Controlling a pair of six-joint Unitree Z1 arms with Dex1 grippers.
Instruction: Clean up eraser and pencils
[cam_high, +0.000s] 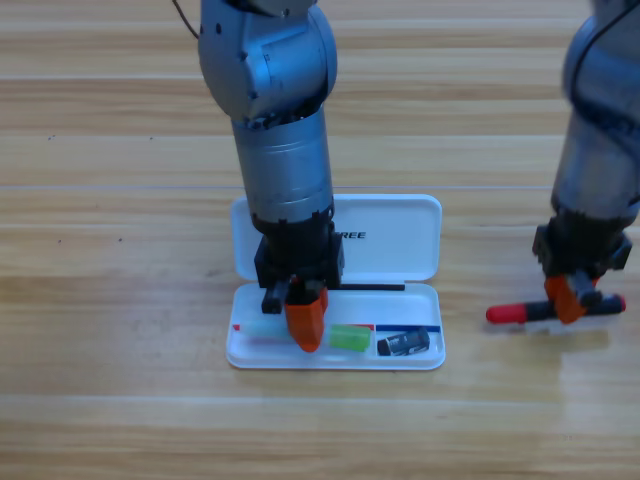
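Nearest lies the white case (420, 225), eraser (403, 343) at its right end. My left gripper (306, 322) lays the green-capped pencil (330, 335) inside (grip hidden, cannot tell). Right of the case, my right gripper (570, 298) clasps the red-and-black pencil (555, 309) for lifting.

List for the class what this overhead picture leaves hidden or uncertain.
- Left gripper covers the middle of the green-capped pencil in the white case; its grip is hidden.
- Right gripper covers the middle of the red-and-black pencil; contact is unclear.
- Eraser: markings too small to make out.
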